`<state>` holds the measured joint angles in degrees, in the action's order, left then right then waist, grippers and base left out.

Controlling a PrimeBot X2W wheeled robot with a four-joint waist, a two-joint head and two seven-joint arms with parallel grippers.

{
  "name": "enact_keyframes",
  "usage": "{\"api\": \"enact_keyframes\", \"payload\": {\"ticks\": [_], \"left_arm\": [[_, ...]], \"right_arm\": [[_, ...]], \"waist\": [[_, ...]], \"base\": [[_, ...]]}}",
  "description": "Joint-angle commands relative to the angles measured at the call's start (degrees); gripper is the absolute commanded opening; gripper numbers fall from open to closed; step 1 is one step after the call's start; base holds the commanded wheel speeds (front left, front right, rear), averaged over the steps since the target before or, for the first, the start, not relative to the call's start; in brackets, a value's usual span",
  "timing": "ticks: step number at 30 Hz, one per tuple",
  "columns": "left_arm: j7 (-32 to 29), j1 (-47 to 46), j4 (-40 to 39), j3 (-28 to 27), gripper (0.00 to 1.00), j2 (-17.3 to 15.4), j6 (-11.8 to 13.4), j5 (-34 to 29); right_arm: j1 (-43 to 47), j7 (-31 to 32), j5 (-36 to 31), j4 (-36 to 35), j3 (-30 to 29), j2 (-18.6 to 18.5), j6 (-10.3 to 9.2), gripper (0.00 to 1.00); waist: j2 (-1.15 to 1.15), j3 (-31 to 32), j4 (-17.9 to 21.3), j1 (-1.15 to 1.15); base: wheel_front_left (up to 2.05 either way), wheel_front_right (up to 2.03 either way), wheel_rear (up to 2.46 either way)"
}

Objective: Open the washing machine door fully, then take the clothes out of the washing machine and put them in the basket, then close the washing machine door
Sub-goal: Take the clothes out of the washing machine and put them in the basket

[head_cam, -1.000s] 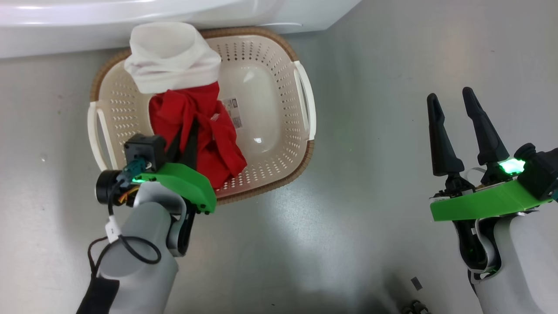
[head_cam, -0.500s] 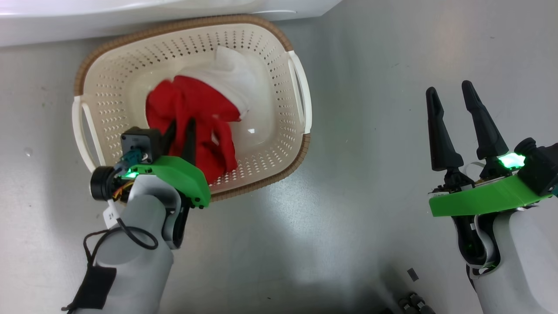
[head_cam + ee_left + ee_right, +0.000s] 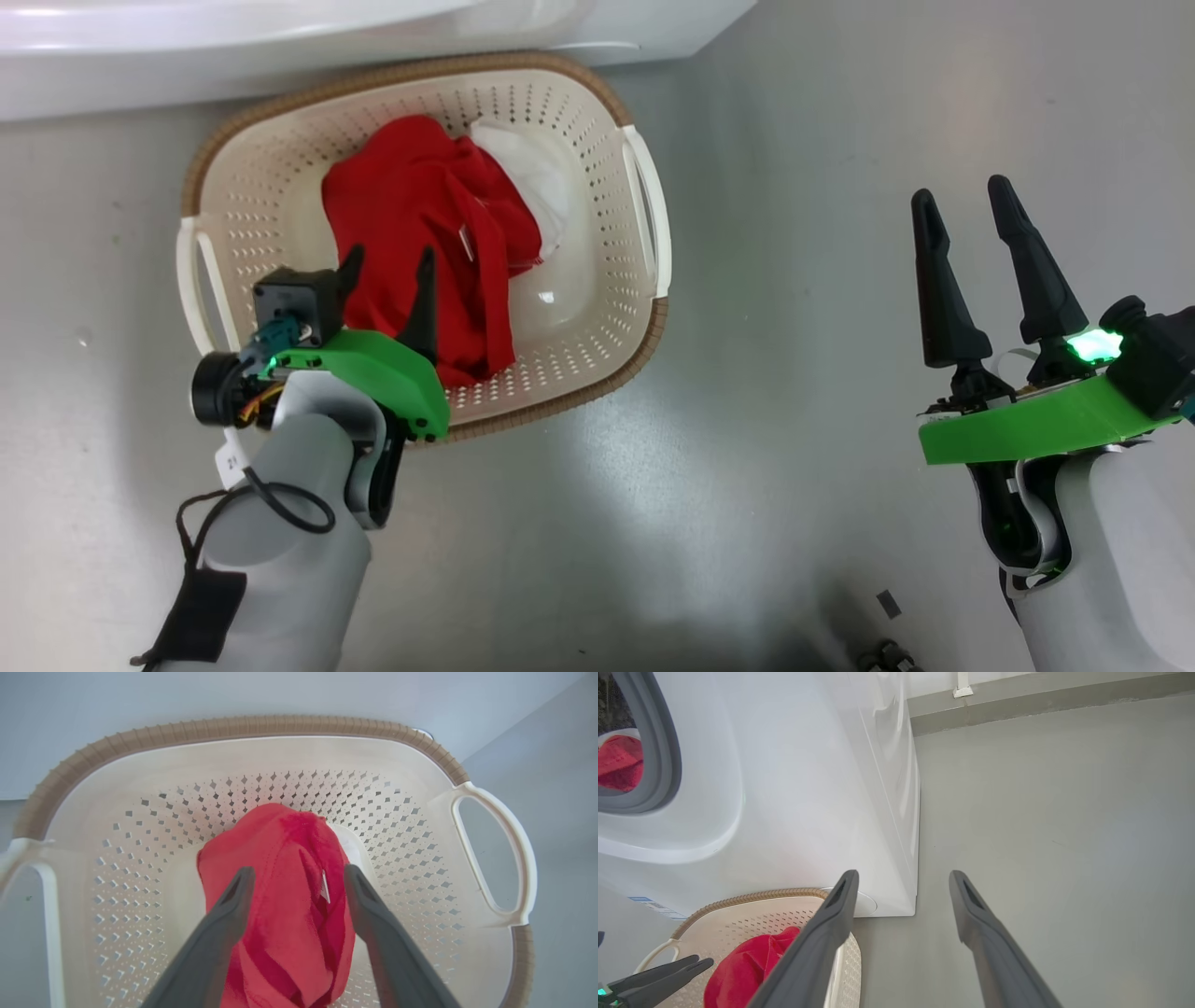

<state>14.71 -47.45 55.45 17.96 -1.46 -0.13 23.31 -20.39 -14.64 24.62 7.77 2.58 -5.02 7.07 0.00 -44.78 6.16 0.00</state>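
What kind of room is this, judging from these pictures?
Probably a laundry area: a white washing machine stands on a bare grey floor, and a cream basket holding red clothes sits in front of it.

The basket is cream plastic, smooth with a small shine, and its rim is brown with a ribbed, woven look. The clothes are soft matt red cloth beside a white cloth. The washing machine is glossy white; the floor is smooth grey with dull reflections
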Motion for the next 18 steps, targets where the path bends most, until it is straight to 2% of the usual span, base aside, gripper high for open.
{"api": "enact_keyframes", "payload": {"ticks": [1,18], "left_arm": [[0.3,2.3,-1.6,-1.6,1.00,-1.4,-0.2,0.6],[0.3,11.3,-13.4,-7.7,1.00,-1.4,-1.3,-2.7]], "right_arm": [[1.5,-0.4,-0.1,-0.8,1.2,-0.3,0.42,1.00],[5.4,-0.4,-1.0,1.1,0.7,-1.3,0.42,1.00]], "waist": [[0.00,1.3,-0.5,0.00],[0.00,13.2,-3.4,0.00]], "base": [[0.00,0.00,0.00],[0.00,0.00,0.00]]}}
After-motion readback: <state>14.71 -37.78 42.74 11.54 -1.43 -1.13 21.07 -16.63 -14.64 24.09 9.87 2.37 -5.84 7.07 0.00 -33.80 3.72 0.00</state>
